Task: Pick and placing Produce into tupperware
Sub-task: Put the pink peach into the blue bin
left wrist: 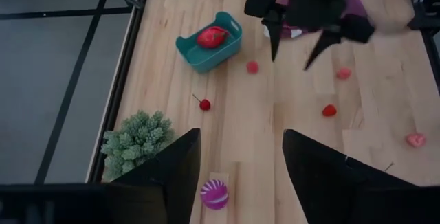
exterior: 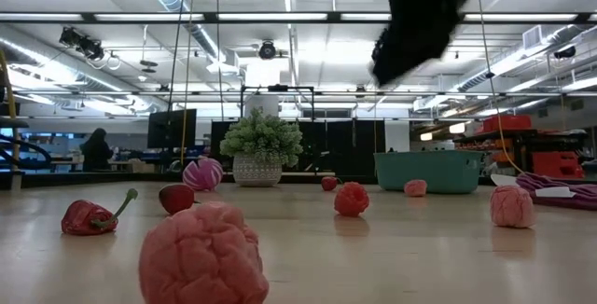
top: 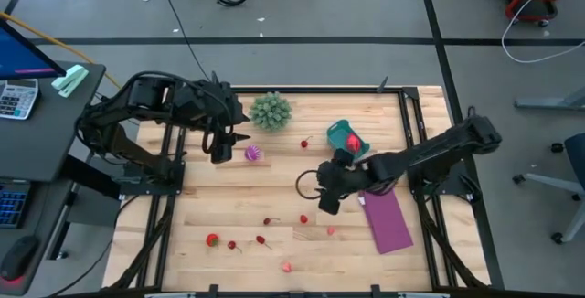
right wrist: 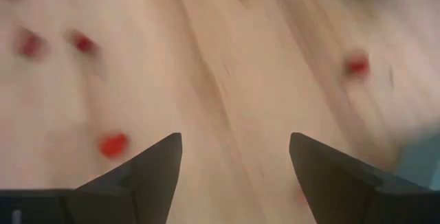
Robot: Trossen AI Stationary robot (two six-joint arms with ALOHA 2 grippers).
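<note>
The teal tupperware [top: 340,130] stands at the table's far right with a larger red fruit [left wrist: 212,36] lying in it. A purple-pink striped ball [top: 252,153] rests on the wood just beside my left gripper [top: 228,144], which hovers above it, open and empty; the ball [left wrist: 214,194] shows between its fingers. Small red and pink pieces [top: 303,218] lie scattered on the near half of the table. My right gripper [top: 326,205] hangs open and empty over mid-table, near the tub, above these pieces [right wrist: 113,144].
A green plant in a pale pot sits at the far edge, left of the tub. A flat purple sheet [top: 387,220] lies at the right, under my right arm. More red pieces [top: 212,239] lie along the near edge.
</note>
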